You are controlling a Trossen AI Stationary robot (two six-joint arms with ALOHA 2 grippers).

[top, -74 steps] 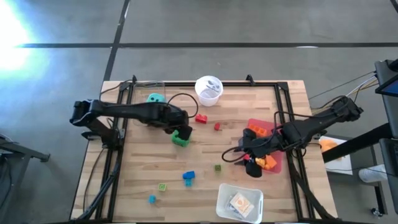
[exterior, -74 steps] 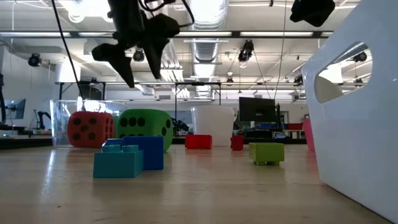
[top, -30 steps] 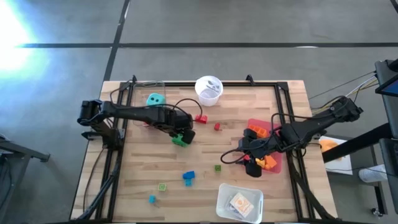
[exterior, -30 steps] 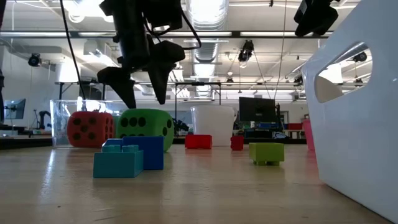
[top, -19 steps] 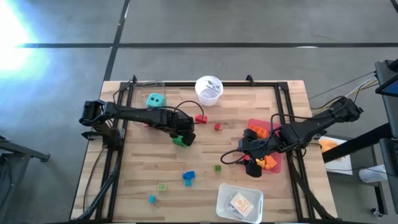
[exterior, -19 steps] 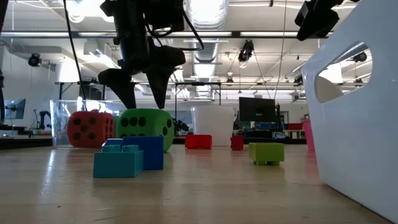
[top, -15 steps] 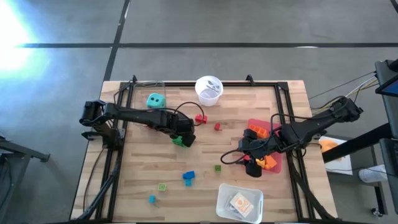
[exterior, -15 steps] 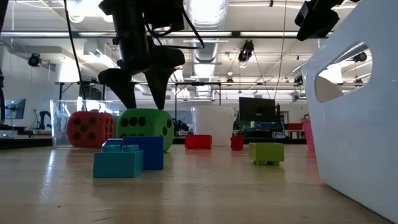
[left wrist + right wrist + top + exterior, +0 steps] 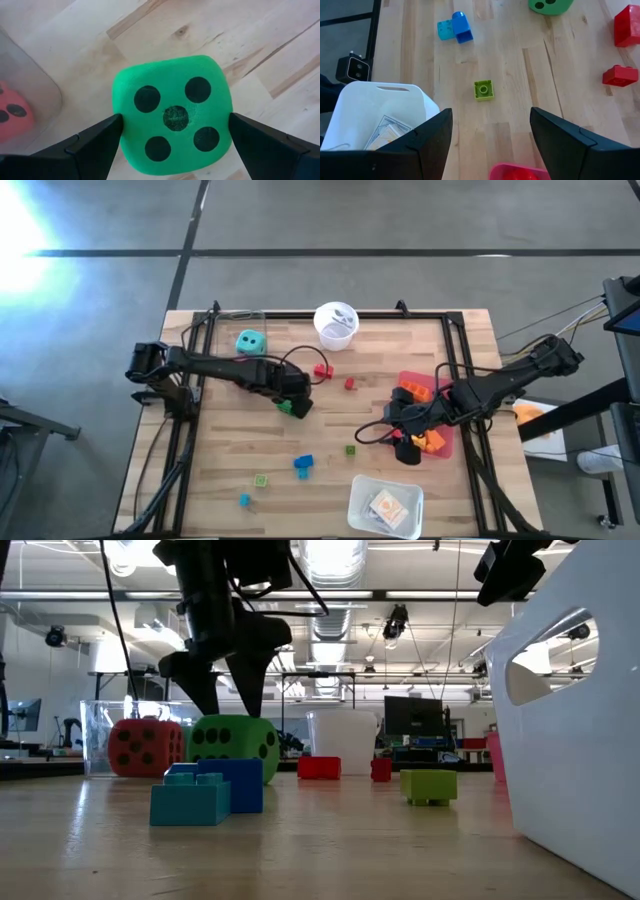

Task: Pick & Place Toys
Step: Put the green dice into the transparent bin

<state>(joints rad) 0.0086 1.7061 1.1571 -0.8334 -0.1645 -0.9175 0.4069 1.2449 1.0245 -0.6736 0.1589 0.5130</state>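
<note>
Left wrist view: left gripper (image 9: 172, 135) spread wide, one finger on each side of the green die (image 9: 172, 115), which sits on the wooden table (image 9: 260, 45), five-dot face up. Contact with the sides unclear. High view: right gripper (image 9: 397, 430) open over the right side, near a pink tray (image 9: 425, 383).

Bright green die (image 9: 172, 114) with five black dots on the visible face. Near it, red die (image 9: 145, 747), also black-dotted, and teal die (image 9: 250, 341) with dark spots. Beyond the green die, two red bricks (image 9: 620, 75). Towards the white tray (image 9: 375, 112): light-blue and dark-blue bricks (image 9: 455, 27) joined, one lime-green brick (image 9: 483, 90). White cup (image 9: 336, 325). Pale wooden table (image 9: 330, 430), plank-striped. Black fingers (image 9: 90, 142) flanking the green die.
</note>
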